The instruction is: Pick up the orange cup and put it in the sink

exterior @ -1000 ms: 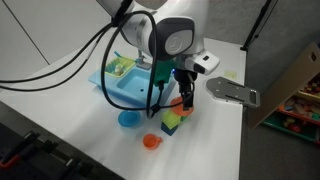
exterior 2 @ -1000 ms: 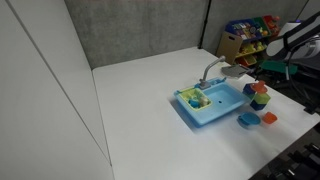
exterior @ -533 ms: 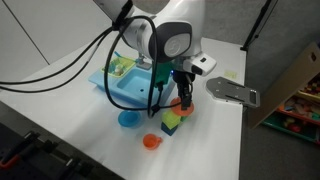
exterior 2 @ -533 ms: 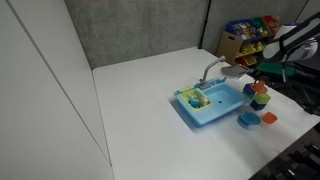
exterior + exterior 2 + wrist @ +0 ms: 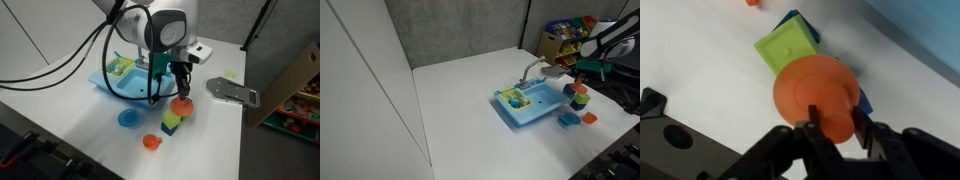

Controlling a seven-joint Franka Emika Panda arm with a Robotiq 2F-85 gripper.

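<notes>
The orange cup [image 5: 818,92] is a small reddish-orange toy cup, gripped at its narrow part, and it fills the middle of the wrist view. My gripper [image 5: 835,112] is shut on it, one black finger pressed on each side. In both exterior views the cup [image 5: 181,104] [image 5: 580,88] sits at the tip of the gripper [image 5: 180,97], right over a green block [image 5: 172,120]. Whether they still touch I cannot tell. The light-blue sink [image 5: 122,88] [image 5: 535,108] with a grey faucet [image 5: 530,70] stands beside them.
A blue round dish [image 5: 128,118] and a small bright-orange bowl-like piece [image 5: 151,142] lie on the white table near the blocks. A blue block [image 5: 795,20] lies under the green one [image 5: 785,52]. A flat grey object [image 5: 230,91] lies beyond. A toy shelf [image 5: 570,35] stands past the table.
The jaws have gone from open to shut around the orange cup. The wrist has shifted slightly over the blocks; nothing else moved.
</notes>
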